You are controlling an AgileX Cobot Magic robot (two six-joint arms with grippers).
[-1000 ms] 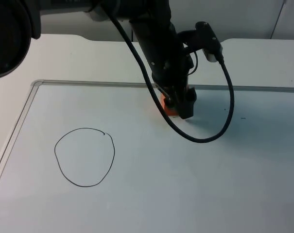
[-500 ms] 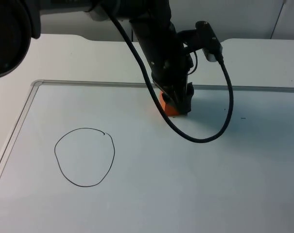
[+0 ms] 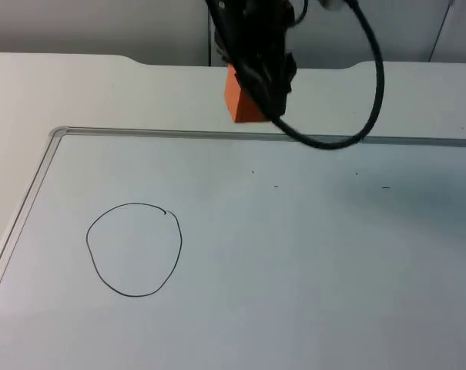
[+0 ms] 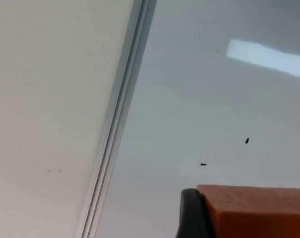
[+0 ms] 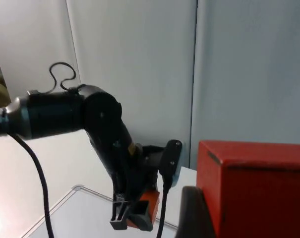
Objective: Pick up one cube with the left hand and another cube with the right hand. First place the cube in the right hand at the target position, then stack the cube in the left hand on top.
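Orange cube (image 3: 240,99) now lifted off the whiteboard (image 3: 294,270), clamped between left gripper (image 3: 265,91) fingers.

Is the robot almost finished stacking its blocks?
Not yet. The left gripper holds an orange cube high above the whiteboard, and the right gripper holds a red cube. The drawn circle has nothing in it, so both placing and stacking remain.

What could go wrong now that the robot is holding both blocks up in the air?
The left gripper holds the orange cube high above the whiteboard; if the grip slips, it could drop and bounce off. The right gripper holds the red cube, which goes first into the drawn circle. If it lands off-centre, the stack may miss the mark.
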